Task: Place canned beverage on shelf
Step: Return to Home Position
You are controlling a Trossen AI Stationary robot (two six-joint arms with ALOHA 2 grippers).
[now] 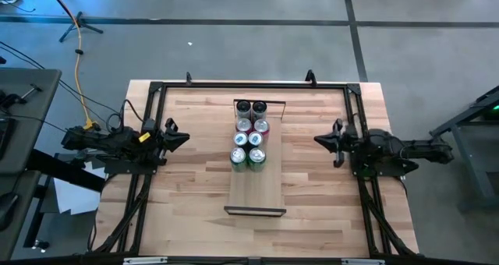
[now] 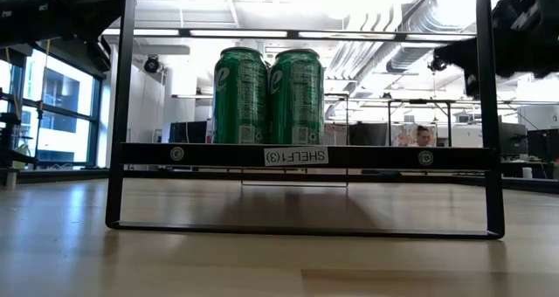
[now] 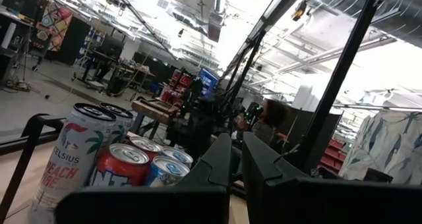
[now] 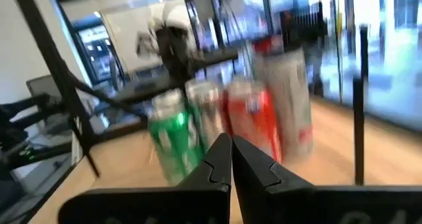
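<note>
high view: the shelf (image 1: 255,193) lies down the middle of the tabletop (image 1: 187,218). the cans (image 1: 249,132) stand on its far half in two close columns of four, with the green pair (image 1: 247,157) next to the bare end. the left gripper (image 1: 181,137) sits near the table's left edge and the right gripper (image 1: 321,140) near its right edge. both are well apart from the shelf and point in at it. the stocking looks done to me, so my worry is the retreat: an elbow swinging inward would sweep the outer column.

low view: the green pair stand upright and touching on the board, above the dark frame (image 2: 127,113). they are tall, narrow and tightly packed. i judge that a bump to the frame or the table would tip one into its neighbours.

left wrist view: the fingers (image 3: 221,165) are drawn almost together with only a thin slit between them, and they hold nothing. the white can (image 3: 72,155) and a red can (image 3: 122,166) are just ahead, so a forward lurch would hit them first. a person (image 3: 267,115) sits beyond the table, and a reach into the workspace would be a hazard.

right wrist view: the fingers (image 4: 214,161) are pressed together and empty. they aim straight at the row, so i want this arm to pull back, not turn.
</note>
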